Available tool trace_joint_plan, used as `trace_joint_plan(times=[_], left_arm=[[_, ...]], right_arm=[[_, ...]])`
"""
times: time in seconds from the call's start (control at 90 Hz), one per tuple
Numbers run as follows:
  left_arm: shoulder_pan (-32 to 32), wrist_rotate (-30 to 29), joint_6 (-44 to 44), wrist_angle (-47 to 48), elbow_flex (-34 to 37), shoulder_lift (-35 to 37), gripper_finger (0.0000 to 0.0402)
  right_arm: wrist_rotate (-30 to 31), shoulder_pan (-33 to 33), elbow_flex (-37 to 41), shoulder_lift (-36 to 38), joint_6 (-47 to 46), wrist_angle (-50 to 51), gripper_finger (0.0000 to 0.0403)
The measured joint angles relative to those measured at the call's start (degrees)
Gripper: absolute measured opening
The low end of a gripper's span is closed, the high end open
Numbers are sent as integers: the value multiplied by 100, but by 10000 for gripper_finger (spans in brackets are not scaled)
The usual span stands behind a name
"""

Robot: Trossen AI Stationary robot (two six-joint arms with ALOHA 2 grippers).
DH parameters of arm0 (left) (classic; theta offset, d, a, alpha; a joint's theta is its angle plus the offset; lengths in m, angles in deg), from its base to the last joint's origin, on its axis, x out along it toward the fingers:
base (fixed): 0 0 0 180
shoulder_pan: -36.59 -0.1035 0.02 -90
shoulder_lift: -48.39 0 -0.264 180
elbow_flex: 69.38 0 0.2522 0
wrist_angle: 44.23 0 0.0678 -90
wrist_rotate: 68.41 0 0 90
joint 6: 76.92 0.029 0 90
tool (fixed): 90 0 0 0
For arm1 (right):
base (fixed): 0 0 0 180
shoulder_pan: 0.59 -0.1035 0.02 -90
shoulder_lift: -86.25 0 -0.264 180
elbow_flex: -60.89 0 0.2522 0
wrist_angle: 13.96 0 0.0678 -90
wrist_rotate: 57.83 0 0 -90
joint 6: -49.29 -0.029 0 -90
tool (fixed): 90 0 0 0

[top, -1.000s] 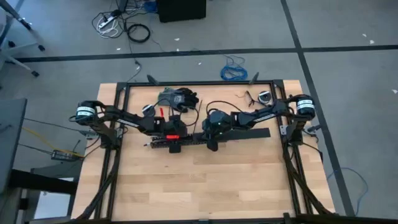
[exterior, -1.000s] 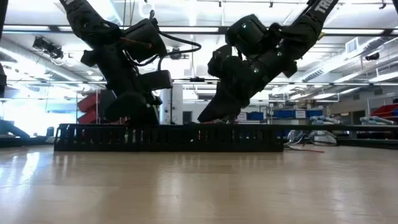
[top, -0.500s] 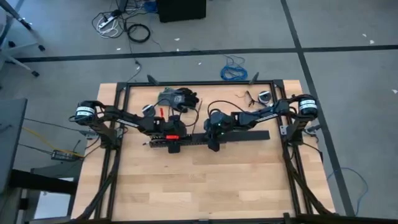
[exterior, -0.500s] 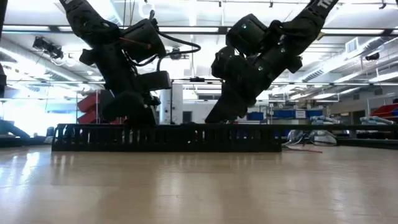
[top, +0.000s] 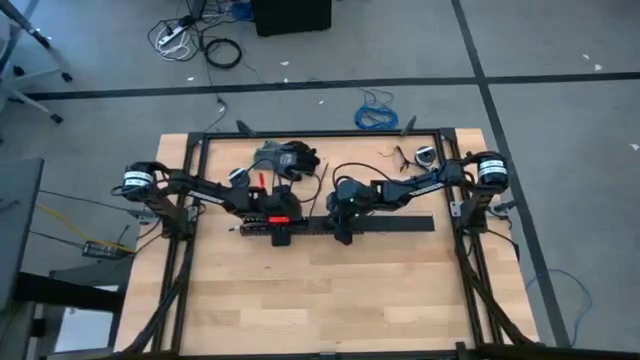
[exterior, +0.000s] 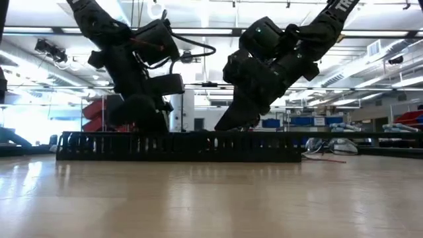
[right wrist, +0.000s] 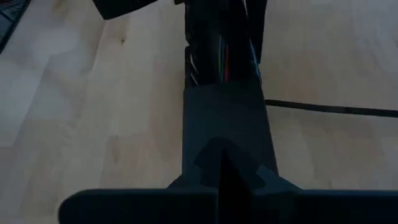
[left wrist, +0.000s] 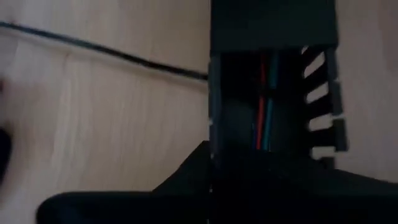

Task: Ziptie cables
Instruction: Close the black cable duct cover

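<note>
The cables (left wrist: 264,118) lie inside the slotted black channel (top: 390,222) across the worktop (top: 330,290), with your left gripper (top: 278,222) and right gripper (top: 343,226) both down on it. Whether either gripper is wide or narrow I cannot tell. Keep the wires flat in the channel and press slowly, so none slips out through the side slots.

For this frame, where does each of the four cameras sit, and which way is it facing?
High: overhead, straight down on the table; both arms, left end effector, right end effector.
Low: at tabletop height, level across to the room; both arms descend behind the slotted black duct.
Left wrist: down into the duct, onto the cables; own dark fingers.
Right wrist: along the duct; own fingers.
Shared: duct in all four; cables in both wrist views.
</note>
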Motion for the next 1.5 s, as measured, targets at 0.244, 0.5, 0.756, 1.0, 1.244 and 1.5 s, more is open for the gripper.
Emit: trace_joint_plan(times=[0.244,0.5,0.756,1.0,1.244,1.5], left_arm=[[0,-91,133,1132,-792,2,145],[2,671,89,1483,-1060,11,208],[9,678,76,1304,-1084,11,236],[9,912,-394,1268,-1086,-22,254],[84,550,-144,1064,-1085,-22,262],[79,327,-872,539,-1086,-22,262]], right_arm=[[-43,4,0,-4,-2,48,0],[-161,9,2,-7,48,76,0],[-399,9,4,-9,135,76,0],[-428,26,4,-9,146,116,0],[-444,42,4,-9,149,118,0],[-435,42,7,-4,239,120,0]])
